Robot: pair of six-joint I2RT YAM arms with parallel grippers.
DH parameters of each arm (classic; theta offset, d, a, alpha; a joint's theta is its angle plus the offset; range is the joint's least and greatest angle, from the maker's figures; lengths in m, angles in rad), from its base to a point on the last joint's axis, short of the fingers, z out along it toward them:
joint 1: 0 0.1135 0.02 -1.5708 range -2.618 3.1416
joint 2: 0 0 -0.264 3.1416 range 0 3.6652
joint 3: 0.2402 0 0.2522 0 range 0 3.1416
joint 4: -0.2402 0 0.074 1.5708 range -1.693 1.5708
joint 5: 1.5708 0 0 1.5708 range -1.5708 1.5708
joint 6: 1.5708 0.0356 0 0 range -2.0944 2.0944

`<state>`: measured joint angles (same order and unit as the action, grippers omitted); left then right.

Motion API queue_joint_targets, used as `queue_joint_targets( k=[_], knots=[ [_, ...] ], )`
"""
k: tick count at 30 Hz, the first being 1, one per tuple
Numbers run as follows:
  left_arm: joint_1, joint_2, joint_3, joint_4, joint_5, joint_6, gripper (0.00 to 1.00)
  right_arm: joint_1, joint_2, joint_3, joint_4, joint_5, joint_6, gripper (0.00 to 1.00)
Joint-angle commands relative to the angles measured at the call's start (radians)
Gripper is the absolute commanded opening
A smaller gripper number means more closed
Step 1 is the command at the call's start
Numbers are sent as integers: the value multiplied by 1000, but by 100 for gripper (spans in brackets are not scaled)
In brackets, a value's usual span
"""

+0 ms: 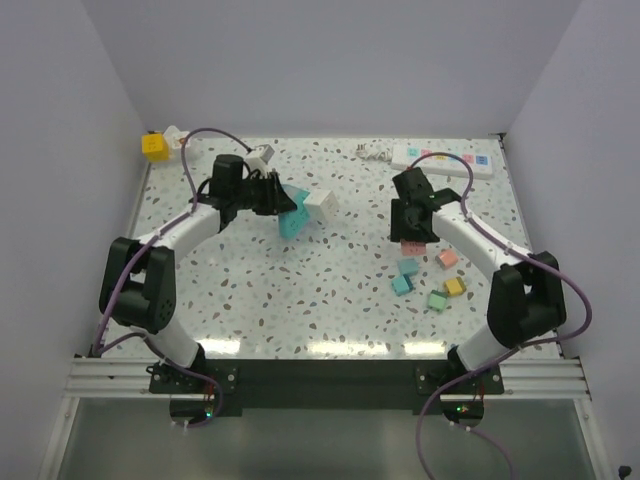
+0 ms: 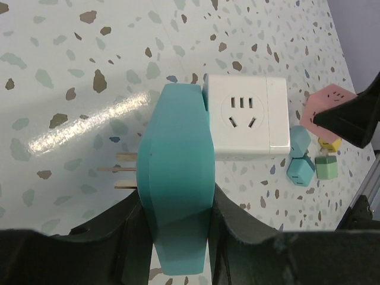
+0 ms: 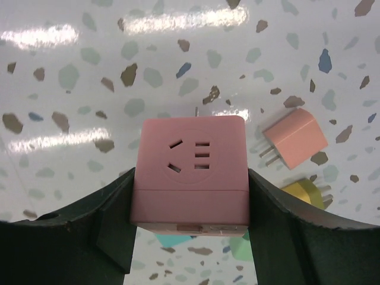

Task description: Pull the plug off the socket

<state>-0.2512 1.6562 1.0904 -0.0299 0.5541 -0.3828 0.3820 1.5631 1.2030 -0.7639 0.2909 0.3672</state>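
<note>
The white power strip (image 1: 445,160), with coloured marks on its face, lies at the far right of the table; neither gripper touches it. My left gripper (image 1: 283,207) (image 2: 175,208) is shut on a teal plug block (image 1: 293,223) (image 2: 175,172). The block's three bare prongs (image 2: 119,169) stick out free. A white cube socket (image 1: 320,203) (image 2: 246,116) sits against the block's other side. My right gripper (image 1: 410,238) (image 3: 190,199) is shut on a pink cube socket (image 1: 410,246) (image 3: 190,172) and holds it above the table.
Small pink, teal, green and yellow plug cubes (image 1: 430,280) lie scattered at the right, under and beside the right gripper; a pink one (image 3: 294,138) and a yellow one (image 3: 309,193) show in the right wrist view. A yellow cube (image 1: 153,147) sits at the far left corner. A white plug (image 1: 262,155) lies behind the left gripper.
</note>
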Motion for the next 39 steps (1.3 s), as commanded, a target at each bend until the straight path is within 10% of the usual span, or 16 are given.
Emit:
queue_joint_targets(
  k=[1,7,20,24,27,30,39],
  knots=[
    [-6,-38,-1,67,49,-16,0,11,21,-29,285,200,148,0],
    [-11,-70,-69,111,35,-33,0,6,77,-97,546,356,151,0],
    [-14,-93,-116,122,0,-16,0,-15,222,-160,505,214,168,0],
    [-14,-96,-113,119,-2,-11,0,-15,151,-186,419,111,180,29],
    [-16,-99,-121,117,-8,-8,0,-15,85,-210,384,34,182,74],
    [-16,-93,-127,119,-5,-7,0,-14,16,-192,321,10,167,98],
    [-26,-69,-124,134,7,-8,0,-11,-66,-51,202,-100,67,98]
  ],
)
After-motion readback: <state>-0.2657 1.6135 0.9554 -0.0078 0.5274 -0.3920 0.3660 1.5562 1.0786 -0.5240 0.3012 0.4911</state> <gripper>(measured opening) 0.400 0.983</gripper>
